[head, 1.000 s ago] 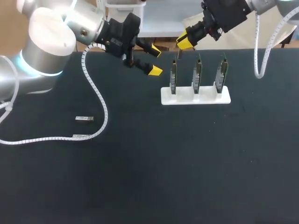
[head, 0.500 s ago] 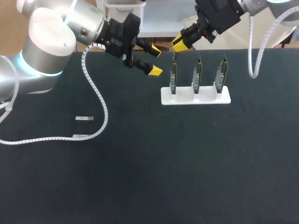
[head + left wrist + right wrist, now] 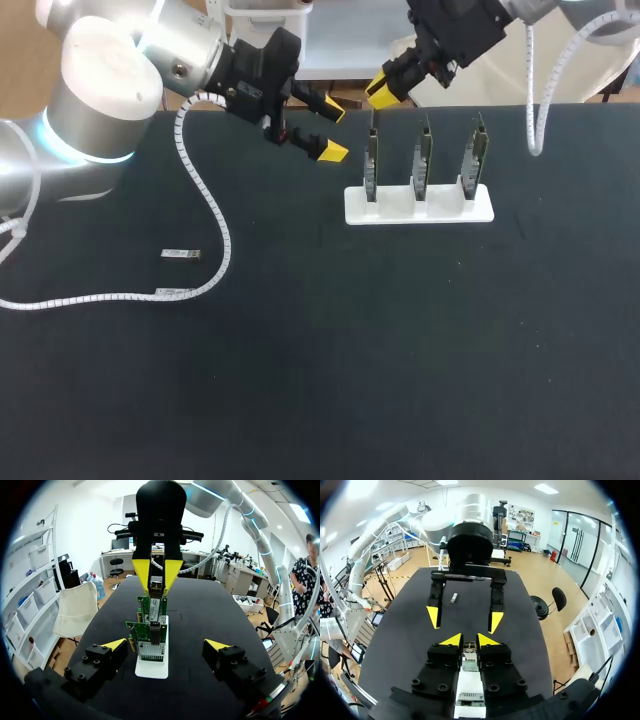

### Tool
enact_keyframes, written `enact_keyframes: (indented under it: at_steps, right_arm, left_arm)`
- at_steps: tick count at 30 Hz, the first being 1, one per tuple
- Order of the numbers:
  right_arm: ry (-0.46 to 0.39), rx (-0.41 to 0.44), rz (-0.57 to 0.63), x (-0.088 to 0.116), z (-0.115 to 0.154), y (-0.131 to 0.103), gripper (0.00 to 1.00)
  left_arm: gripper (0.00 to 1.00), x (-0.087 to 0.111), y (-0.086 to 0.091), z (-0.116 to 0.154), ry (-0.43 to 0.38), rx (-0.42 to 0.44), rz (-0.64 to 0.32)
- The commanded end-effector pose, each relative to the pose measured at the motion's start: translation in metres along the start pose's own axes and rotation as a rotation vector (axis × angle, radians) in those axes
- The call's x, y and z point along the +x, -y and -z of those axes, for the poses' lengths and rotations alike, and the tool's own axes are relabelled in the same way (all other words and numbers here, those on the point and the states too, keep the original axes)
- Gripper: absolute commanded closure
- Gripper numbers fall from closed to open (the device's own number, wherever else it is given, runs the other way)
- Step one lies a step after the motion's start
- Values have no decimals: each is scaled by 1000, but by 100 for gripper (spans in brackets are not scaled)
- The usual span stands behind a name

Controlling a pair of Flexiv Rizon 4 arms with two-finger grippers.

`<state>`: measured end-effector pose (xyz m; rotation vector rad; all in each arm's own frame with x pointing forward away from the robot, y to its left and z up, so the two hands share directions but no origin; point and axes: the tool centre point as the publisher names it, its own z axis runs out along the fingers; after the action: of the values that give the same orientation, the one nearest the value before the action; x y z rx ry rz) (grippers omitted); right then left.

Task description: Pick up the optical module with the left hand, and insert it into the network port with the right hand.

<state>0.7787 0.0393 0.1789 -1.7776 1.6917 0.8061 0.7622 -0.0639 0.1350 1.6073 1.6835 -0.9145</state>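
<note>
My right gripper [image 3: 383, 92] hangs just above the leftmost of three upright network cards [image 3: 371, 165], shut on a small silver optical module [image 3: 469, 657] that shows between its yellow tips [image 3: 453, 640]. The cards stand in a white holder [image 3: 420, 206]. In the left wrist view the right gripper [image 3: 156, 575] holds the module [image 3: 157, 587] over the nearest card [image 3: 150, 640]. My left gripper [image 3: 328, 130] is open and empty, level with the cards' tops and left of them, its jaws facing the holder [image 3: 151, 667].
A second optical module [image 3: 180, 255] lies flat on the black table [image 3: 350, 350] at the left, beside my left arm's white spiral cable [image 3: 205, 200]. It also shows beyond the left gripper [image 3: 465, 605] as the small module [image 3: 454, 597] in the right wrist view.
My right gripper has shifted left with the module, from beside the leftmost card to over its top. The left arm has stayed still and open.
</note>
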Motion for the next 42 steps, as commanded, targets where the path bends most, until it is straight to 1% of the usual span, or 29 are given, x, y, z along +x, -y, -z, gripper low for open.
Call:
enact_keyframes:
  at_steps: [1,7,27,42]
  right_arm:
    - [-10,23,-5,3,-3,1,100]
    - [1,19,-15,3,-4,0,100]
    - [-5,11,-21,6,-12,-3,100]
    - [-3,24,-21,6,-7,-5,100]
  left_arm:
    - [0,0,-1,-1,-3,0,1]
    - [0,0,-1,-1,-3,0,1]
    - [0,0,-1,-1,-3,0,1]
    - [0,0,-1,-1,-3,0,1]
